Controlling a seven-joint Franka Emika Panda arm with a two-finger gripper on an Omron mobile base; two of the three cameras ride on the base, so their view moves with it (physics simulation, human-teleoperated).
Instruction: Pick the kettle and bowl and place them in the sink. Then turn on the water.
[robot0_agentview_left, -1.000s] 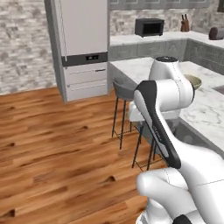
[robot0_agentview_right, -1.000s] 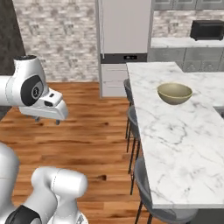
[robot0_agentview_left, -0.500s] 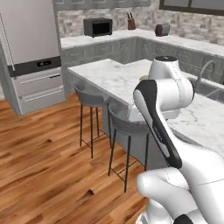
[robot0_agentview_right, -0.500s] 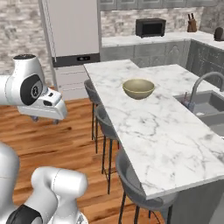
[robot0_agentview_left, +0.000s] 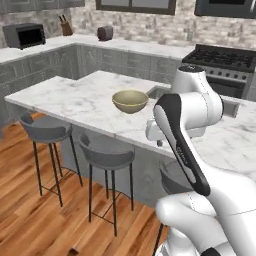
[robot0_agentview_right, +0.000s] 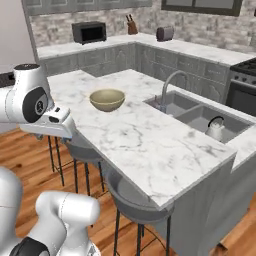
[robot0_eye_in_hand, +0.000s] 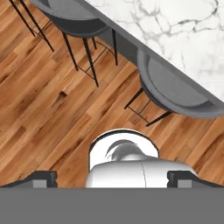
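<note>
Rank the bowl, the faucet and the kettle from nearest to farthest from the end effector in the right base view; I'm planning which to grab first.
From the end effector, at the island's stool side:
1. Bowl, on the marble, closest.
2. Faucet, at the sink's near edge.
3. Kettle, down in the far basin.

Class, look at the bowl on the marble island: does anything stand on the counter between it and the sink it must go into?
Nothing visible does. Bare marble counter lies between the bowl and the sink; the faucet rises at the near basin's rim.
</note>
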